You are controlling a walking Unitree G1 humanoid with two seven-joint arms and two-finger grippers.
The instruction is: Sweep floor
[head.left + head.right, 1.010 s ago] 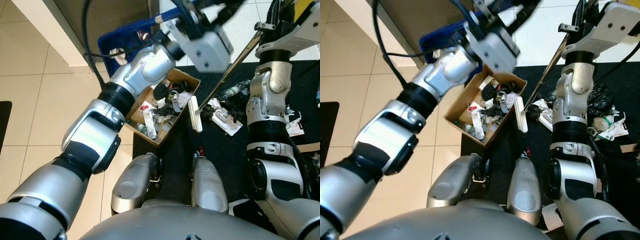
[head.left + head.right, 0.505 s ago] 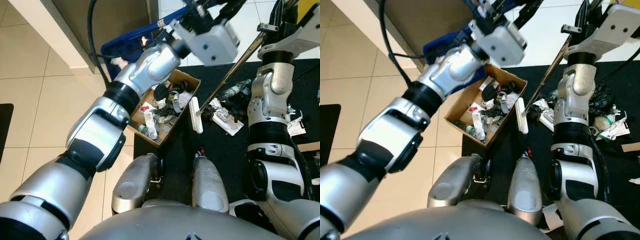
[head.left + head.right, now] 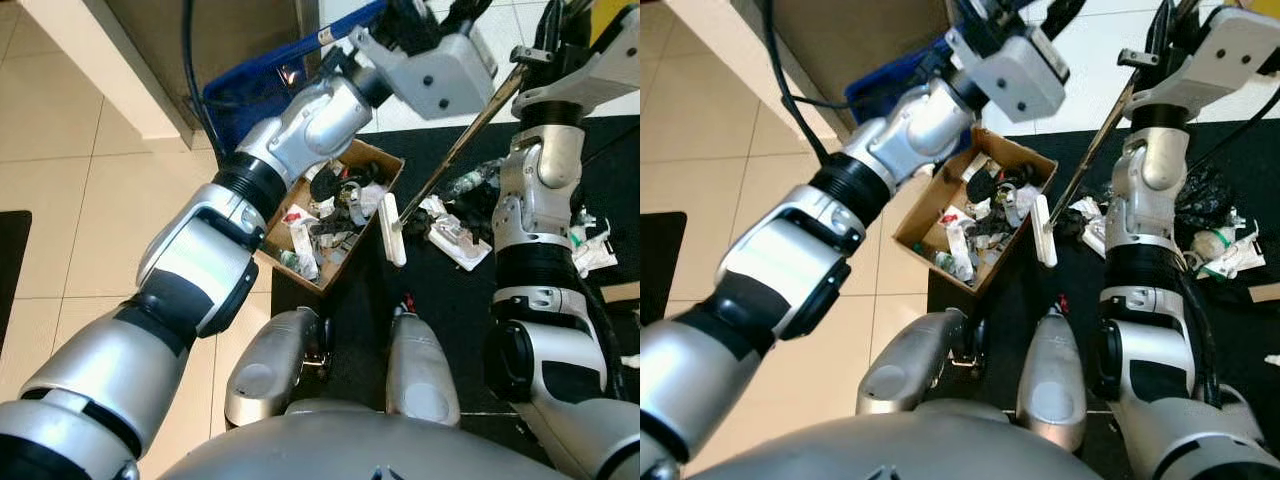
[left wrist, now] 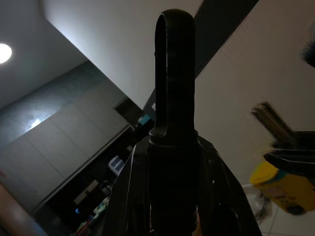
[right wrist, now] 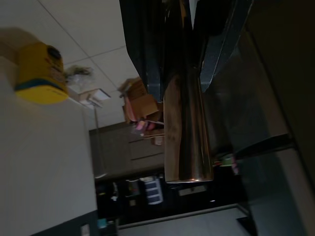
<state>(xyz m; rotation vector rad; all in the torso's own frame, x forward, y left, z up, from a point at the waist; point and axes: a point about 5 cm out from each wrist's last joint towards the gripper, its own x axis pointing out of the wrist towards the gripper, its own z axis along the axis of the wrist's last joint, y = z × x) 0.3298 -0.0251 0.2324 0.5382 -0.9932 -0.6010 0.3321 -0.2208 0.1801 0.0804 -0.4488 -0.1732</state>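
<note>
**Q:** What step is the robot on with the sweeping?

**A:** Looks like it's emptying the dustpan into the box to me. Both arms are reaching up toward 12 o'clock, the left holding a blue dustpan and the right a long broom handle that's slanting down to a white broom head on the black mat. The head is sitting just beside the 3 o'clock edge of the cardboard box, which is already holding a pile of scraps. More litter is lying on the mat at about 3 o'clock from the head, touching or nearly touching it.

**Q:** And the grippers?

**A:** In the left wrist view the left gripper is closing snugly around a dark looped handle end. The right gripper is clamping a shiny metal pole between its fingers. In the head views both are running off the top edge, so I'm going by the wrist cams.

**Q:** Next move?

**A:** My guess: tipping the dustpan over the box to empty it.

**Q:** Anything hard to make out?

**A:** Plenty. The wrist views are super dark, the left arm is partly covering the blue dustpan behind the box, and I can't identify the individual scraps.
</note>
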